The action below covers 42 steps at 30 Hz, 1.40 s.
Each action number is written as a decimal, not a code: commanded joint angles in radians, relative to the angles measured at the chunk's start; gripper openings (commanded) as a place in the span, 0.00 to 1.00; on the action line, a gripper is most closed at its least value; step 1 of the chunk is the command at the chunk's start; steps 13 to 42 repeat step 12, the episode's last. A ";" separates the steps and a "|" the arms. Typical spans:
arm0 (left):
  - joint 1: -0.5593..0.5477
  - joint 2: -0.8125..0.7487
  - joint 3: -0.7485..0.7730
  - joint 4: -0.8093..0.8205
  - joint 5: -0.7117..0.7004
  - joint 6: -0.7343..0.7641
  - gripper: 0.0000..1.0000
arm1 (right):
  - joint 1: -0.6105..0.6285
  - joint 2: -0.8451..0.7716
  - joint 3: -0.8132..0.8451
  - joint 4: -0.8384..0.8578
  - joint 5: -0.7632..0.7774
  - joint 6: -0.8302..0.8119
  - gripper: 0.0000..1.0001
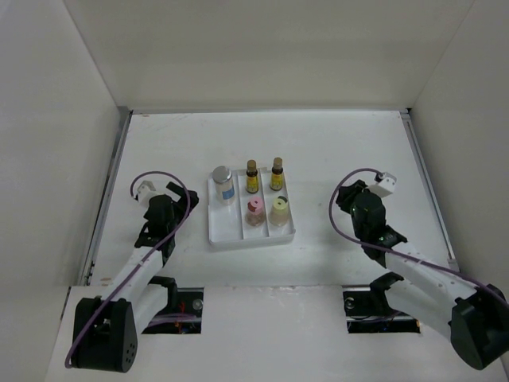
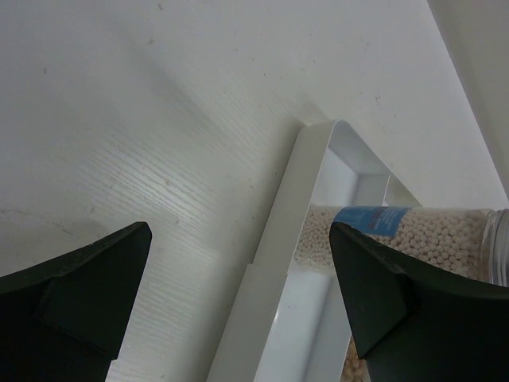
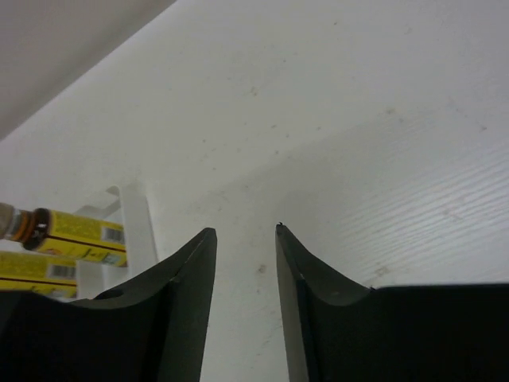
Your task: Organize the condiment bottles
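Both empty: left end effector (image 2: 238, 239) gapes wide, right end effector (image 3: 246, 232) narrowly parted.

Top external: high behind arm bases (image 1: 103, 334), looking down on tabletop (image 1: 342, 151). Wrist views: low, close, facing tray (image 1: 225, 231); tray common to all.

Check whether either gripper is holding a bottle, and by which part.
Nothing is held. The left gripper is open beside the tray; the right gripper has only bare table between its fingers.
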 commanded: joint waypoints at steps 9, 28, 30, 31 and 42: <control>-0.010 0.000 0.061 0.020 -0.001 0.020 1.00 | 0.001 -0.018 -0.012 0.109 -0.045 -0.011 0.39; -0.013 0.001 0.065 0.009 -0.015 0.036 1.00 | 0.005 -0.001 -0.001 0.106 -0.051 -0.012 0.58; -0.013 0.001 0.065 0.009 -0.015 0.036 1.00 | 0.005 -0.001 -0.001 0.106 -0.051 -0.012 0.58; -0.013 0.001 0.065 0.009 -0.015 0.036 1.00 | 0.005 -0.001 -0.001 0.106 -0.051 -0.012 0.58; -0.013 0.001 0.065 0.009 -0.015 0.036 1.00 | 0.005 -0.001 -0.001 0.106 -0.051 -0.012 0.58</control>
